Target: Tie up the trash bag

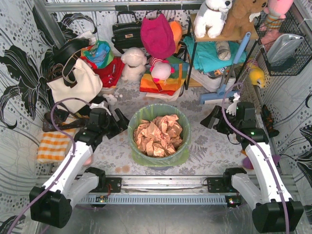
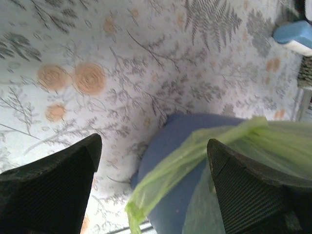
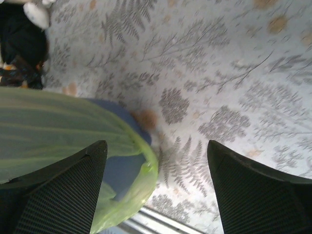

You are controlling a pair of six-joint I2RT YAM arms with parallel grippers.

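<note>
Top external view: the trash bag (image 1: 142, 155) stands open-mouthed in the middle of the frame, full of crumpled paper (image 1: 158, 135), with its green rim turned outward. The left gripper (image 1: 116, 123) hangs just beside the bag's left edge and the right gripper (image 1: 213, 121) a little off its right edge. Both are well above the table (image 1: 204, 156). Neither holds anything, and the mouth is not gathered, so by my reading the tying has not begun and this is the approach to the rim.

Left wrist view: the jaws stand wide apart. A fold of the green rim runs from the lower middle to the right edge of the frame, draped over the blue bin (image 2: 168, 146). It passes between the two dark fingers (image 2: 51, 187), close to the right-hand one, though whether it touches I cannot tell.

Right wrist view: the jaws are also apart, with patterned cloth showing between them. The bag fills the left of the frame, and its rim curls by the left-hand finger.

Next, each gripper likely needs to move in over the rim, pinch the thin film clear of the bin, and draw both sides together.
</note>
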